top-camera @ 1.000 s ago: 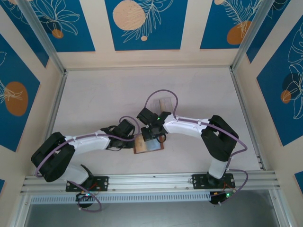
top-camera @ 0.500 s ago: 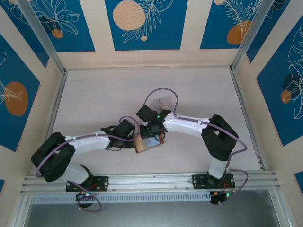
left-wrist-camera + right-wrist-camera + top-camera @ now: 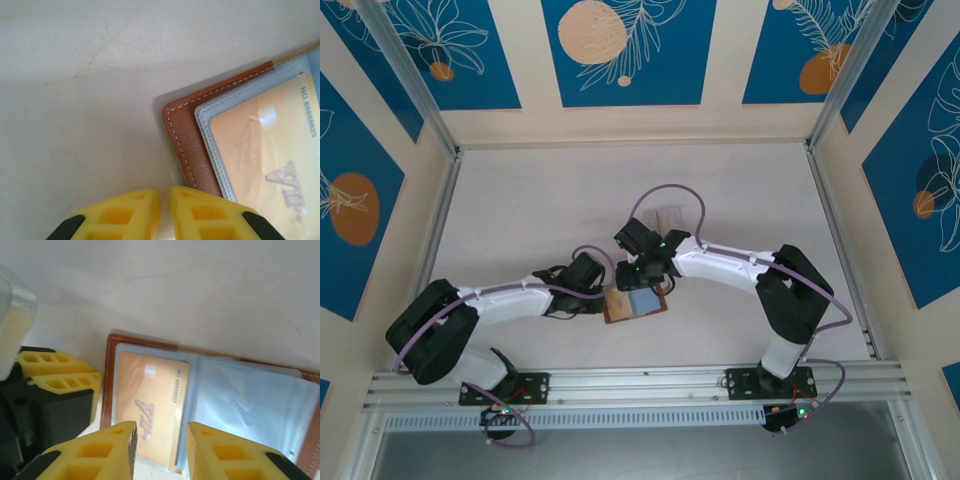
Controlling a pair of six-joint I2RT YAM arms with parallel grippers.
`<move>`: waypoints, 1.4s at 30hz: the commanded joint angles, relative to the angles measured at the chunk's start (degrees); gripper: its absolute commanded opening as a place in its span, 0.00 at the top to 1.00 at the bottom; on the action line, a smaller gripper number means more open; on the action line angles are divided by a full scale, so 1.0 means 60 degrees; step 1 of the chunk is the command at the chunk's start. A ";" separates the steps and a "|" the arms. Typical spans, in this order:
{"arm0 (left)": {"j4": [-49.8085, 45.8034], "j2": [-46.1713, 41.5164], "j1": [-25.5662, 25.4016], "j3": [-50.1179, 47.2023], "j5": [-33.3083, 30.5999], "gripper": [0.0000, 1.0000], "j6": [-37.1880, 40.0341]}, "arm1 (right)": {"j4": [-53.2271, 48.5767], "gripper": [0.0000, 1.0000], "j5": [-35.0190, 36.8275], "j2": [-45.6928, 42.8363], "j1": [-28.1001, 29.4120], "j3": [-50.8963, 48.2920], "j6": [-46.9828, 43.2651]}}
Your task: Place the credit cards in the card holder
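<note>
Cream walls (image 3: pixel 520 70) set with blue panels of white leaves and orange discs close in a pale, faintly veined table (image 3: pixel 520 200) edged by aluminium rails (image 3: pixel 640 381). Both white arms bend inward to meet at the open brown leather card holder (image 3: pixel 225 395), which lies flat on the table directly under the right gripper (image 3: pixel 161 432) and just beside the tips of the left gripper (image 3: pixel 165 197). A clear plastic stand (image 3: pixel 668 216) sits just beyond the right wrist. A tan credit card (image 3: pixel 150 390) marked VIP rests inside the holder's bluish sleeve, below the right fingers (image 3: pixel 100 450), which are spread and empty. The left fingers (image 3: pixel 130 212) are nearly pressed together with only a thin slit at the holder's corner; I cannot tell whether they pinch it.
</note>
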 commanded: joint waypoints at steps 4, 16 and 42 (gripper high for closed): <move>0.1030 0.1195 -0.0099 -0.0583 0.0224 0.84 -0.0118 | -0.0756 0.68 0.0801 -0.0054 -0.0253 -0.0056 -0.0490; 0.1003 0.1203 -0.0103 -0.0565 0.0209 0.84 -0.0147 | -0.0952 0.73 0.1535 0.1298 -0.0595 0.0652 -0.1222; 0.1039 0.1247 -0.0121 -0.0554 0.0239 0.84 -0.0076 | -0.0855 1.00 0.2089 0.1121 -0.0147 0.0299 -0.0938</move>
